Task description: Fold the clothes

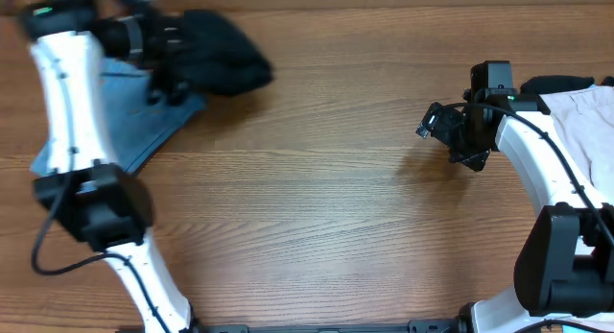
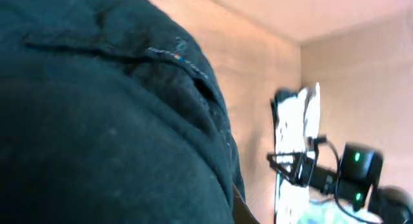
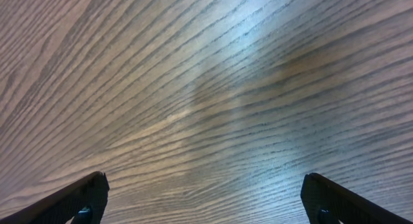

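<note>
Bringing the black garment (image 1: 223, 62) out onto open wood appears to be the step in hand. It hangs bunched from the left gripper, in the air over the far left of the table (image 1: 317, 208), its near edge above the light-blue denim piece (image 1: 144, 122). The left gripper (image 1: 161, 47) is at the cloth's left side with its jaws pinched narrow, by all signs on a fold of the black cloth. That cloth fills about the left half of the left wrist view and hides the fingers there. The right gripper (image 1: 429, 122) hangs low over bare wood at middle right, spread wide and holding nothing, with the beige garment (image 1: 587, 107) piled behind it at the right edge. To do this well, the left arm should probably keep the cloth clear of the denim while travelling toward the centre, so the denim is not dragged along. The right gripper would best take a second corner, letting the two arms spread the garment flat; a crumpled start likely gives a crooked fold.
</note>
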